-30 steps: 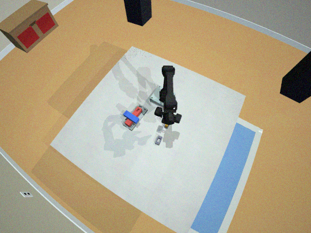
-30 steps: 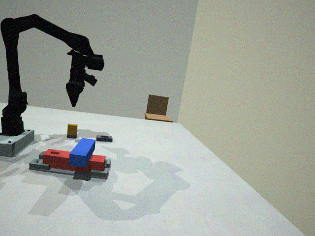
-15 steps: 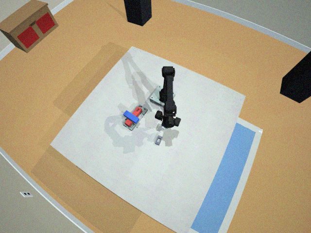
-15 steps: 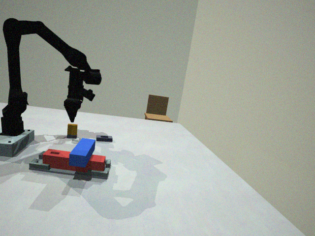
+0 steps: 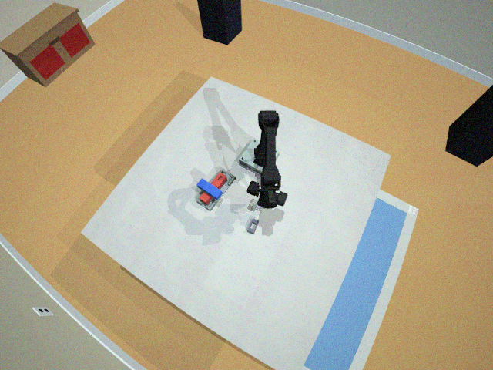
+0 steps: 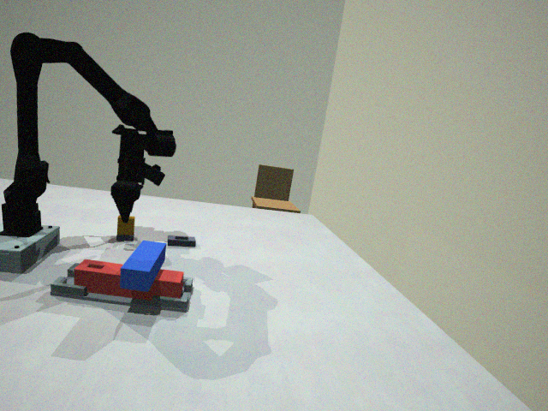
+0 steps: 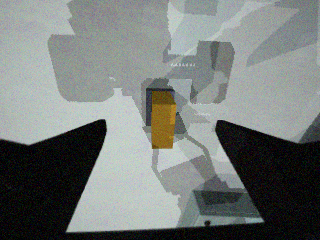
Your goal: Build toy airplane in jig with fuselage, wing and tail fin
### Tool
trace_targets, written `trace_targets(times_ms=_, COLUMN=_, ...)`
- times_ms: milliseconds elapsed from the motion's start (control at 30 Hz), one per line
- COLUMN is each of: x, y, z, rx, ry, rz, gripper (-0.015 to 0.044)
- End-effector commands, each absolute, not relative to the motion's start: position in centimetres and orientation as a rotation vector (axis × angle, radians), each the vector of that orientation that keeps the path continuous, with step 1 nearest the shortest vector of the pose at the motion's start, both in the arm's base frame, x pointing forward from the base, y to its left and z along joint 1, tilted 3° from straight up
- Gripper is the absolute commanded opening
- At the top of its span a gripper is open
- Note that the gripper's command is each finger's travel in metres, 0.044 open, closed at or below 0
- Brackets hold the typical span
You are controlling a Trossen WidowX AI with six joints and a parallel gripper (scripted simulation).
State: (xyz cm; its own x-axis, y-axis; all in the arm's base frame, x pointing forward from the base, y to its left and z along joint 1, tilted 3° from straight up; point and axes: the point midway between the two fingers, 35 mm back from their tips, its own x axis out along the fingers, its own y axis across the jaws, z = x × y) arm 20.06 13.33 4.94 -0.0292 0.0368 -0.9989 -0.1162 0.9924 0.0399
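Fin (image 6: 125,227) (image 7: 163,122), yellow — upright below the pincer (image 5: 267,198) (image 6: 125,220) (image 7: 162,125), between its spread fingertips in wrist view — pincer open, empty

My arm (image 5: 270,147) (image 6: 93,74) arches up and over, its wrist bent so the hand (image 6: 126,219) (image 7: 162,125) points straight down, fingers spread wide, gripping nothing.

Your setting: one plain room, kind not certain, nearest to a robot test space. Your contents: pale worktop (image 5: 310,254) (image 6: 354,354), bearing a black arm (image 5: 269,147) (image 6: 27,101); tan floor (image 5: 131,52); bare walls (image 5: 24,338) (image 6: 420,133); wall outlet (image 5: 42,311); wooden chair (image 6: 275,203); brown cabinet, red panels (image 5: 48,31); two dark blocks (image 5: 219,19).
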Motion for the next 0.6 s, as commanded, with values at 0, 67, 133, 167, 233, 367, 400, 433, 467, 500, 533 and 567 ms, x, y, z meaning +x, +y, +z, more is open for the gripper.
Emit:
trace_targets(times_ms=0, x=19.9, y=13.3, z=4.2, rx=-0.059, ry=1.603, rz=0.12, gripper=0.044)
trace_targets(times_ms=67, x=19.9, y=13.4, z=3.9, rx=-0.059, ry=1.603, rz=0.12, gripper=0.044)
trace_targets(times_ms=133, x=19.9, y=13.4, z=3.5, rx=-0.059, ry=1.603, rz=0.12, gripper=0.044)
trace_targets(times_ms=167, x=19.9, y=13.4, z=3.4, rx=-0.059, ry=1.603, rz=0.12, gripper=0.044)
trace_targets(times_ms=233, x=19.9, y=13.4, z=3.0, rx=-0.059, ry=1.603, rz=0.12, gripper=0.044)
trace_targets(times_ms=367, x=19.8, y=13.4, z=2.4, rx=-0.059, ry=1.603, rz=0.12, gripper=0.044)
trace_targets(times_ms=400, x=19.8, y=13.4, z=2.2, rx=-0.059, ry=1.603, rz=0.12, gripper=0.044)
trace_targets(times_ms=433, x=19.8, y=13.4, z=2.1, rx=-0.059, ry=1.603, rz=0.12, gripper=0.044)
trace_targets(times_ms=467, x=19.7, y=13.4, z=1.9, rx=-0.059, ry=1.603, rz=0.12, gripper=0.044)
trace_targets(times_ms=500, x=19.7, y=13.4, z=1.7, rx=-0.059, ry=1.603, rz=0.12, gripper=0.044)
trace_targets(times_ms=533, x=19.7, y=13.4, z=1.6, rx=-0.059, ry=1.603, rz=0.12, gripper=0.044)
trace_targets(times_ms=567, x=19.7, y=13.4, z=1.5, rx=-0.059, ry=1.603, rz=0.12, gripper=0.044)
